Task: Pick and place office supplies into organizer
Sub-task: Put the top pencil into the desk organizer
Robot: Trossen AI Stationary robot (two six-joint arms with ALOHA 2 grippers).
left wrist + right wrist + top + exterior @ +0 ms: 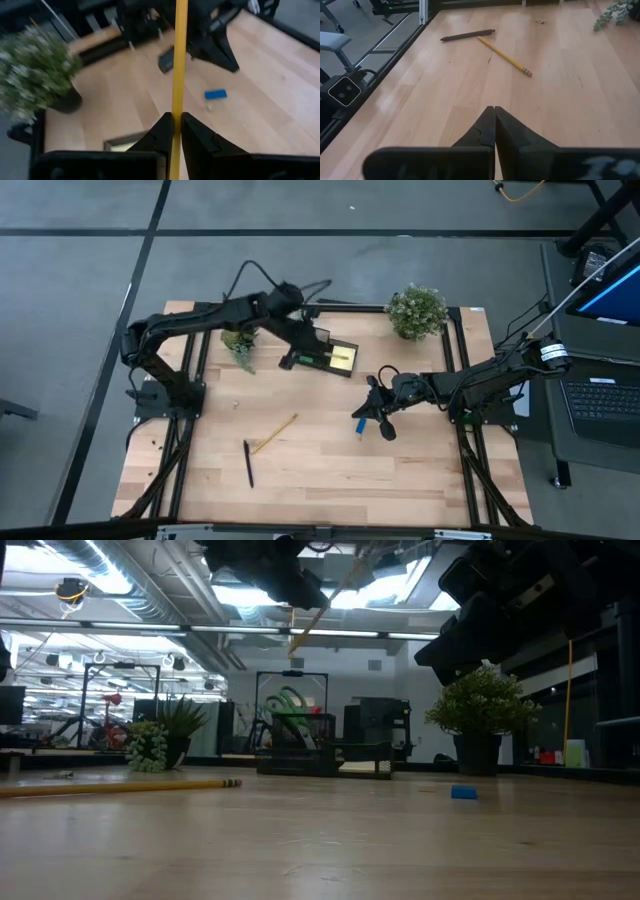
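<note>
A yellow pencil (179, 60) is clamped between the fingers of the left tool (175, 131), held above the black mesh organizer (330, 356) at the back of the counter (330, 470). To finish this step well, I judge the pencil should be brought upright over the taller pen cup, lowered until its tip is inside, and only then released. The right tool (494, 117) waits with fingers together over the counter, near a small blue piece (359, 425). A second pencil (273, 434) and a black pen (248, 462) lie on the counter. The low view shows green scissors (292, 706) standing in the organizer, which the high view shows as a bit of green beside the left tool; the right wrist view shows neither.
</note>
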